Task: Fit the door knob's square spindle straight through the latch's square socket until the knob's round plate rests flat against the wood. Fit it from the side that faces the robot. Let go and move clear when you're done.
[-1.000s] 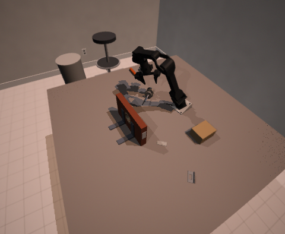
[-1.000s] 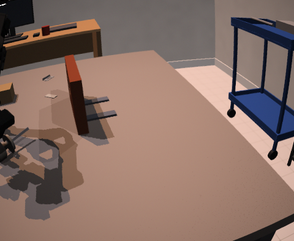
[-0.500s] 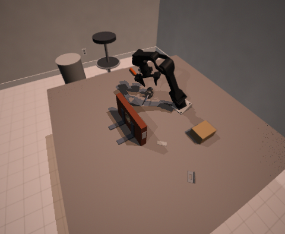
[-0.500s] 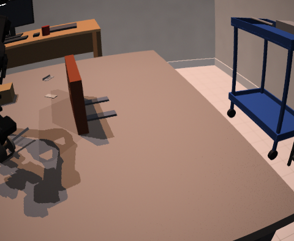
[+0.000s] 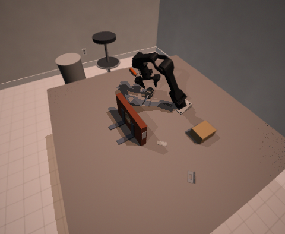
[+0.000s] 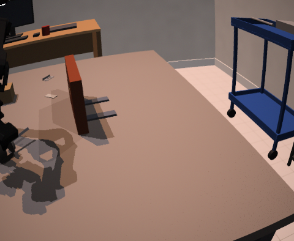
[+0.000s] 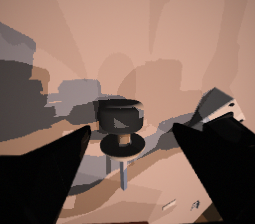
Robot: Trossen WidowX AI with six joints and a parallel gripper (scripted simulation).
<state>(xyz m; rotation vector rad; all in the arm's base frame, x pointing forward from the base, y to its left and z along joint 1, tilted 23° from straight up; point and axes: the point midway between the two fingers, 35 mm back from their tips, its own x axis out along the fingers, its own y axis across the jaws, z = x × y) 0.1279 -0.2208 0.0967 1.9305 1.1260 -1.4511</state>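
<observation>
Gripper (image 7: 133,150) hangs wide open and empty, the door knob (image 7: 119,119) lying on the table just beneath its fingers.

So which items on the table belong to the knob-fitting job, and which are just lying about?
Belongs to the job:
door knob with its spindle
wooden door block holding the latch
open gripper

Lying about:
cardboard box
orange-handled tool
white scrap
small grey plate

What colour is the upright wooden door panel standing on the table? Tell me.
Reddish-brown wood, the upright door panel shows best in the exterior view.
</observation>
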